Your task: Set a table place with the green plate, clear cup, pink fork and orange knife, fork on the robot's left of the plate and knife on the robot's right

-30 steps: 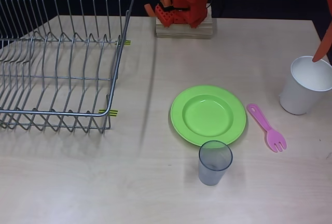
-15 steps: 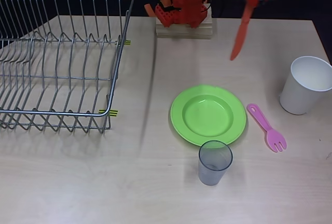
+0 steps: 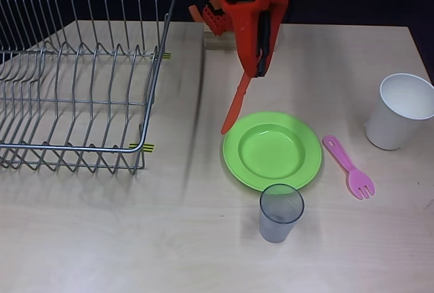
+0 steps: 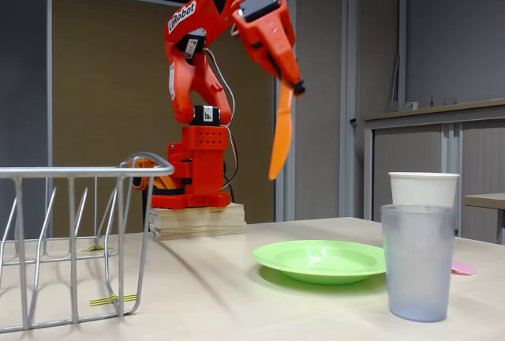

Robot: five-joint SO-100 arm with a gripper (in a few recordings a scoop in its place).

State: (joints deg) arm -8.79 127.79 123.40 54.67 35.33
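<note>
The red-orange robot stands on a pale wooden block at the back of the worktop. Its tool is closed tight on the top end of the orange knife, gripping it. The knife hangs with its tip pointing down, up in the air and not touching the worktop, as the fixed view shows. In the overhead view its tip sits just at the upper left edge of the green plate. The plate lies flat on the worktop. The clear cup stands upright just in front of the plate, at its near edge. The pink fork lies flat just to the right of the plate in the overhead view, with its tines pointing toward the near side. A white cup stands farther to the right. A wire dish rack sits on the left side of the worktop, well apart from the plate.
</note>
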